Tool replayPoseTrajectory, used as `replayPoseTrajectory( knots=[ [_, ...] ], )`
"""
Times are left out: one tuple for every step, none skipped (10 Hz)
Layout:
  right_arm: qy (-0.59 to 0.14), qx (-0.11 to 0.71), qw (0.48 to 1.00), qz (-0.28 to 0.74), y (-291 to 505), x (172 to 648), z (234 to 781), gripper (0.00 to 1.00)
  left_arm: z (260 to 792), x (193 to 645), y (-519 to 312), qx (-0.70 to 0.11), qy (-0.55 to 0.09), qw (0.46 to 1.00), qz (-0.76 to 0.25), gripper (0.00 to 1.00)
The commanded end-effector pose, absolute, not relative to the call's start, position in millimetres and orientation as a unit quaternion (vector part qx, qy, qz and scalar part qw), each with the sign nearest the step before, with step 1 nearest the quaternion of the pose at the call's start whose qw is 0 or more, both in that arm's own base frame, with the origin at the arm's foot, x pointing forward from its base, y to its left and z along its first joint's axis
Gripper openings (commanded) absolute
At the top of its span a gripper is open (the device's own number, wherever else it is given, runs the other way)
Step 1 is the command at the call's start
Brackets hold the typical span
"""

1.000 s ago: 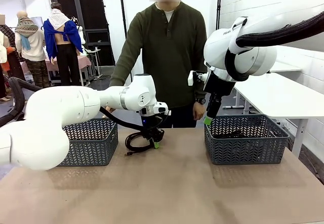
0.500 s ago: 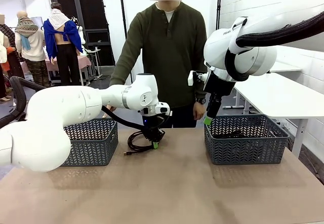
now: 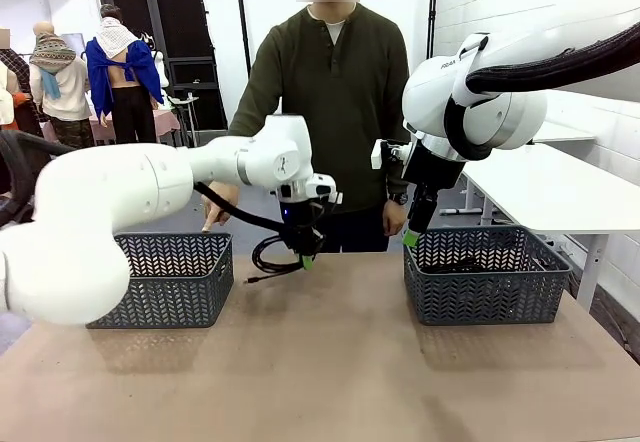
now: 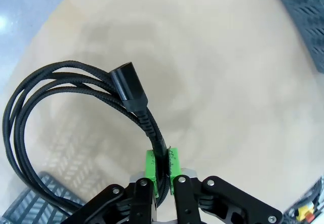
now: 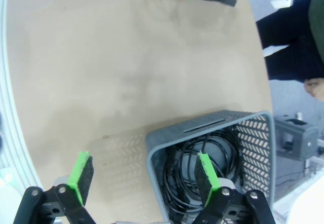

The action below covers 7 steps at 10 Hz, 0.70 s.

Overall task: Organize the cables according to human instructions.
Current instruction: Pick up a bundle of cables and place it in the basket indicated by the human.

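Note:
A coiled black cable (image 3: pixel 268 259) hangs just above the table, between the two baskets. My left gripper (image 3: pixel 304 258) is shut on it. In the left wrist view the green pads (image 4: pixel 152 164) pinch the cord just below its black plug (image 4: pixel 128 84), and the loop (image 4: pixel 30 102) hangs off to one side. My right gripper (image 3: pixel 411 235) hovers open over the near-left corner of the right basket (image 3: pixel 485 297). Between its green pads (image 5: pixel 82 175) nothing is held. More black cables (image 5: pixel 178 183) lie coiled inside that basket (image 5: pixel 212 118).
A second grey lattice basket (image 3: pixel 165 280) stands at the table's left. The person stands at the far edge, one hand (image 3: pixel 214 214) pointing down near the left basket, the other hand (image 3: pixel 393 218) hanging by my right gripper. The near half of the table (image 3: pixel 330 372) is bare.
My left gripper has shut on the coiled cable and lifted it off the table. The person's hand has come into view pointing near the left basket. The right arm has not moved.

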State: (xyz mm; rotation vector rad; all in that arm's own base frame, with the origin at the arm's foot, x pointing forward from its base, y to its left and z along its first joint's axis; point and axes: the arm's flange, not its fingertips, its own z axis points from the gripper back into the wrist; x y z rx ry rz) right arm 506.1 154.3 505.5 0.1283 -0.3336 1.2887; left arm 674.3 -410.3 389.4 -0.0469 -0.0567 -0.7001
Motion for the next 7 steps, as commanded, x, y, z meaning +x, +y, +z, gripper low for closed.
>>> replayPoseTrajectory(
  knots=[
    [-0.155,0.058,0.787,0.595,155.0,506.6,505.3,1.00,426.2,661.0,-411.5,-0.007,-0.021,0.918,-0.395,0.00],
    [-0.155,0.058,0.787,0.595,155.0,506.6,505.3,1.00,443.3,652.3,-410.1,-0.008,-0.021,0.911,-0.411,0.00],
    [-0.155,0.058,0.787,0.595,155.0,506.6,505.3,1.00,460.3,643.2,-406.6,-0.001,-0.026,0.901,-0.433,0.00],
    [-0.155,0.058,0.787,0.595,155.0,506.6,505.3,1.00,478.0,633.7,-400.7,0.004,-0.028,0.887,-0.461,0.00],
    [-0.155,0.058,0.787,0.595,155.0,506.6,505.3,1.00,493.1,624.0,-395.0,0.006,-0.029,0.875,-0.483,0.00],
    [-0.155,0.058,0.787,0.595,155.0,506.6,505.3,1.00,507.8,615.2,-387.7,0.003,-0.031,0.863,-0.504,0.00],
    [-0.155,0.058,0.787,0.595,155.0,506.6,505.3,1.00,520.3,606.5,-378.7,0.005,-0.030,0.852,-0.523,0.00]
  ],
)
